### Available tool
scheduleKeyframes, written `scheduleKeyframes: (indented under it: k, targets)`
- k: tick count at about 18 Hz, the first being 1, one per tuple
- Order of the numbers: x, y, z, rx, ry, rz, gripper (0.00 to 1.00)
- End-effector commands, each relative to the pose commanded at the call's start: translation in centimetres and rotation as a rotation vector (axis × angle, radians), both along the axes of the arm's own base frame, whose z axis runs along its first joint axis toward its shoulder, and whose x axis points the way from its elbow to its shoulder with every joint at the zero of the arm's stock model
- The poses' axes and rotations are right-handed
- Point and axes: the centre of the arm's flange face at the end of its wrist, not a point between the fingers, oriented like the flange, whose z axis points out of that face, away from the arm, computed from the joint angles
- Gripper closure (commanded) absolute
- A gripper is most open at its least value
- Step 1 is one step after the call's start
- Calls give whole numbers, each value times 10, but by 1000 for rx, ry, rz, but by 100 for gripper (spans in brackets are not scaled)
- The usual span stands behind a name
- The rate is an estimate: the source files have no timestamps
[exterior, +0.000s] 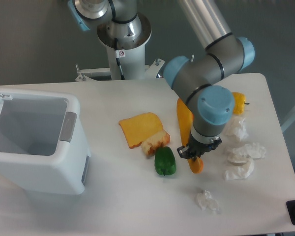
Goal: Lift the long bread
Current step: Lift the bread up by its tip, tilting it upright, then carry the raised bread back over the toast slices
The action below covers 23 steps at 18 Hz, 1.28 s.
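Pincer (193, 154) clamped on long bread (185, 124)

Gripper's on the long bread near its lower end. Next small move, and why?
Probably a slow straight lift. The gripper looks shut on the long bread close to its near end, so most of the loaf sticks out past the grip and could sag or swing. The green pepper and the toast slice lie just beside it, so rising clear before any sideways travel seems safer.
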Motion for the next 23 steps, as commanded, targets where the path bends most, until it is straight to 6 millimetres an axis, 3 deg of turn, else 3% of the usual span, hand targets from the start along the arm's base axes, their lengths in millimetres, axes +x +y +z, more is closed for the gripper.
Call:
scheduleKeyframes:
  k: [2, 6, 12, 15, 17, 23]
  targets:
    - [18, 12, 2, -57, 30, -104, 100]
    - [33, 20, 11, -176, 99, -327, 100]
    - [53, 14, 89, -90, 172, -489, 100]
    - [83, 20, 108, -24, 167, -560, 100]
    - [89, 22, 122, 19, 171, -583, 100]
    - [105, 14, 132, 62, 126, -696, 100]
